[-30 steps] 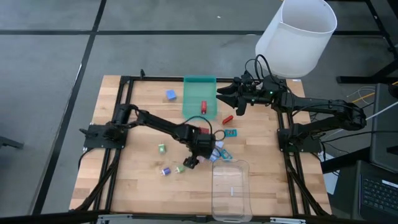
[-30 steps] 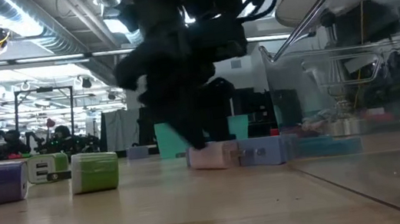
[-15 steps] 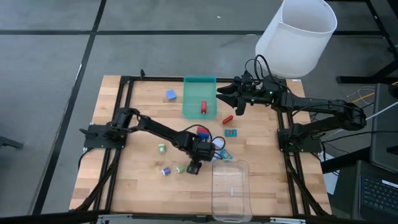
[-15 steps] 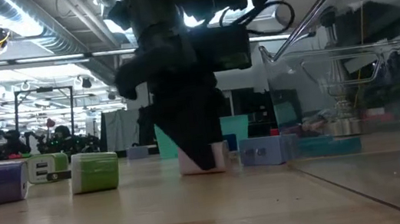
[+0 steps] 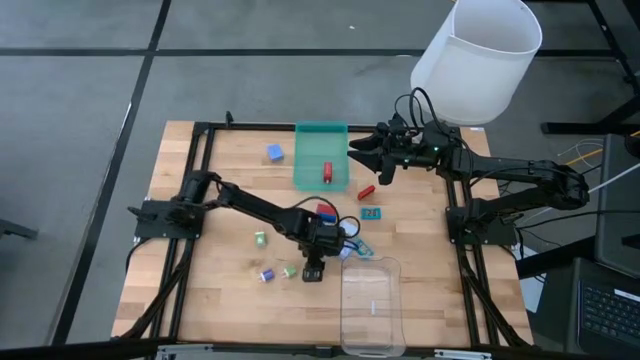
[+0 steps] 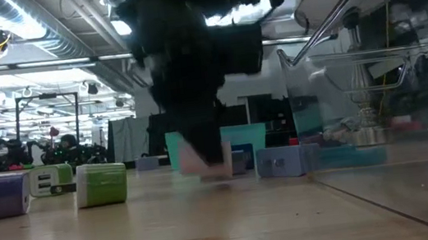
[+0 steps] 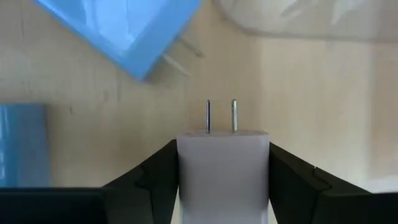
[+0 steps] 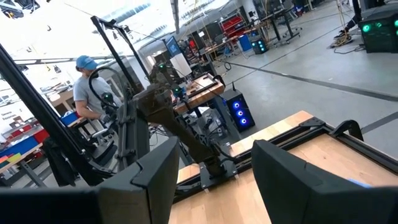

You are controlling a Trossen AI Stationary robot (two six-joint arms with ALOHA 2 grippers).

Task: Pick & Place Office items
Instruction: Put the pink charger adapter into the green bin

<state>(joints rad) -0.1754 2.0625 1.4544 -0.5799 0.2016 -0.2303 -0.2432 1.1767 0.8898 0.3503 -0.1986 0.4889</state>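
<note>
Overhead, the left pincer (image 5: pixel 313 270) pinches a pink plug cube (image 7: pixel 222 165) above the wooden table (image 5: pixel 225 205).

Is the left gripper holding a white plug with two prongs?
Yes, in the left wrist view the left gripper has its fingers pressed on both sides of a white plug, whose two metal prongs point away from it.

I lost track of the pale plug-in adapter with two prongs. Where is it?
It sits between the left gripper's fingers, the pale adapter lifted just off the wooden table, near the table's middle, beside the clear plastic tray.
</note>
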